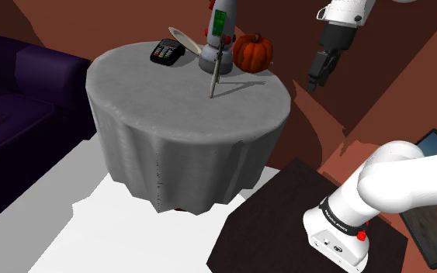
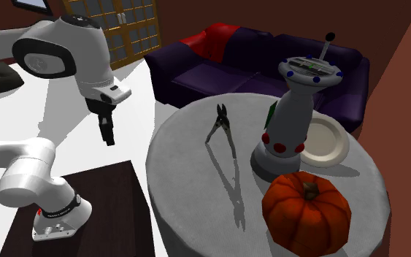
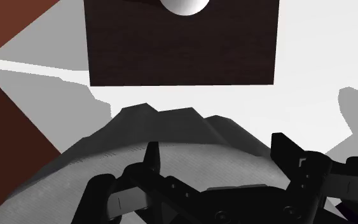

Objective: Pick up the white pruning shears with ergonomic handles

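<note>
The pruning shears (image 1: 216, 74) look dark grey and stand upright near the middle of the round, grey-draped table (image 1: 170, 132), casting a long shadow. In the second exterior view the shears (image 2: 220, 126) rest on their slightly spread handles with the blade tips up. My gripper (image 1: 313, 84) hangs in the air off the table's edge, on the shoulder view's right, well apart from the shears. The gripper (image 2: 109, 139) points downward, well above the tabletop's height. In the wrist view the gripper (image 3: 219, 154) is open with nothing between its fingers, and the cloth's rim (image 3: 171, 137) lies beneath it.
An orange pumpkin (image 1: 253, 52), a tall white device with red dots (image 2: 290, 124), a white plate (image 2: 328, 142) and a black keypad device (image 1: 164, 52) share the table. A purple sofa (image 2: 255, 66) stands beyond it. The dark stand (image 1: 302, 225) sits beside the table.
</note>
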`<state>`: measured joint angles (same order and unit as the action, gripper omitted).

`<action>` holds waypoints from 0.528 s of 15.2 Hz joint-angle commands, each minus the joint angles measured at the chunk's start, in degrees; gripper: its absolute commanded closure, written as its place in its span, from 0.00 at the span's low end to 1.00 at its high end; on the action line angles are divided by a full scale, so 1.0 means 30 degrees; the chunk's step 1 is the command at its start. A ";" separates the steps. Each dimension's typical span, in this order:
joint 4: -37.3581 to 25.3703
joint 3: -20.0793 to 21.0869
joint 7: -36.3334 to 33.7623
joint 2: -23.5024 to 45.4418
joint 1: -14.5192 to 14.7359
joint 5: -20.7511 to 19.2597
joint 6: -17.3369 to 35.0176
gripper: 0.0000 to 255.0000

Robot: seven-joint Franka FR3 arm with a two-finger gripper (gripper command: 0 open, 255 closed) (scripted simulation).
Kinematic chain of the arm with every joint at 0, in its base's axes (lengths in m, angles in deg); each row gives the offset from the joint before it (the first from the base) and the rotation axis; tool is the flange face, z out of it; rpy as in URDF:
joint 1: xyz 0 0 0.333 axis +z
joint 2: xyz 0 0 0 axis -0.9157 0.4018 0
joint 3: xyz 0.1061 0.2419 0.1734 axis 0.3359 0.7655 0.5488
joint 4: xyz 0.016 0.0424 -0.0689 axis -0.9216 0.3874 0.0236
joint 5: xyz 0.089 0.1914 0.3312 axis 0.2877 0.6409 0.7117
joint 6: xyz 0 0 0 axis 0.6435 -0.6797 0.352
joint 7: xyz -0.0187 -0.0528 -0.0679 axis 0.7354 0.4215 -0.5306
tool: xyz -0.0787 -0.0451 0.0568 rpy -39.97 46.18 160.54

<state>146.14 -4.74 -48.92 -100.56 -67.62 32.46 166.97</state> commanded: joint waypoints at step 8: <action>-0.0230 0.2112 -0.4137 0.2779 -0.0443 0.0635 0.4877 0.00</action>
<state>145.90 0.49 -59.17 -93.49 -68.80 34.10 179.58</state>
